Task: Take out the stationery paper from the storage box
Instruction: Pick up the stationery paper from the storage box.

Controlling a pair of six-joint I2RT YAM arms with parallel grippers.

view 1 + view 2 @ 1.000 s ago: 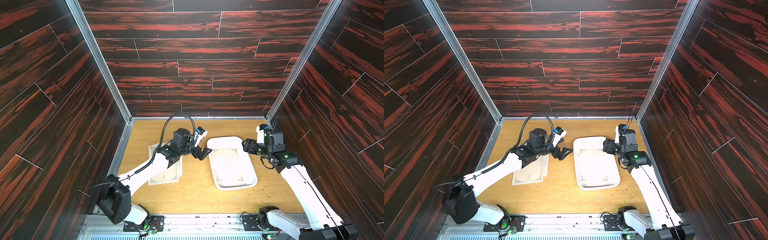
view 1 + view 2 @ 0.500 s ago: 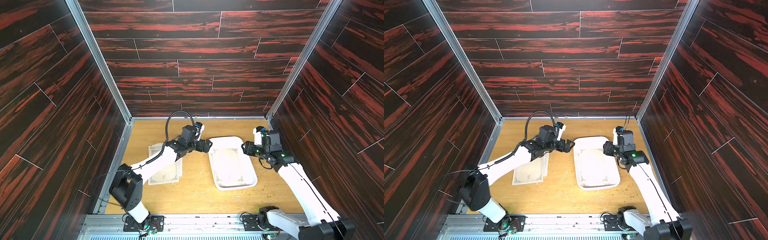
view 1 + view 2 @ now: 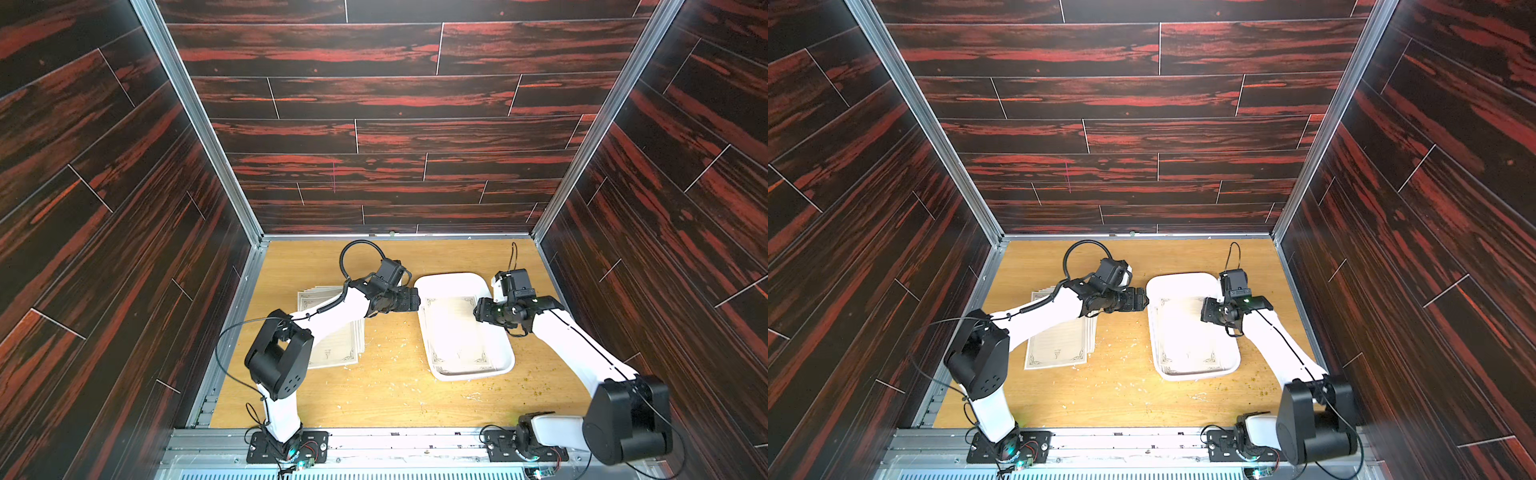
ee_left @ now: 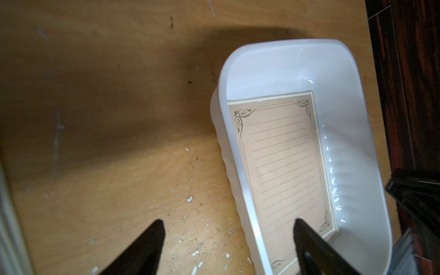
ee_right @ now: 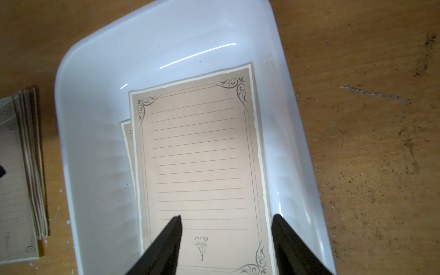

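Observation:
The storage box (image 3: pixel 451 282) (image 3: pixel 1183 282) is a shallow white tray right of the table's middle. Stationery paper (image 3: pixel 457 328) (image 3: pixel 1187 332) lies flat in it, cream with dark corner flourishes and ruled lines. In the right wrist view the top sheet (image 5: pixel 197 154) covers a second sheet whose edge (image 5: pixel 127 142) peeks out. My left gripper (image 3: pixel 417 299) (image 4: pixel 229 222) is open and straddles the box's left wall (image 4: pixel 285 62), one finger over the table and one over the paper (image 4: pixel 283 157). My right gripper (image 3: pixel 478 309) (image 5: pixel 227 217) is open just above the top sheet's end, holding nothing.
A fanned pile of several like sheets (image 3: pixel 336 345) (image 3: pixel 1059 340) (image 5: pixel 21 166) lies on the wooden table left of the box, partly under my left arm. Small crumbs and flakes (image 3: pixel 390 345) are scattered between pile and box. Dark panelled walls enclose the table.
My left gripper has come down and turned beside the box's left wall. My right gripper has moved in over the box and come down toward the paper.

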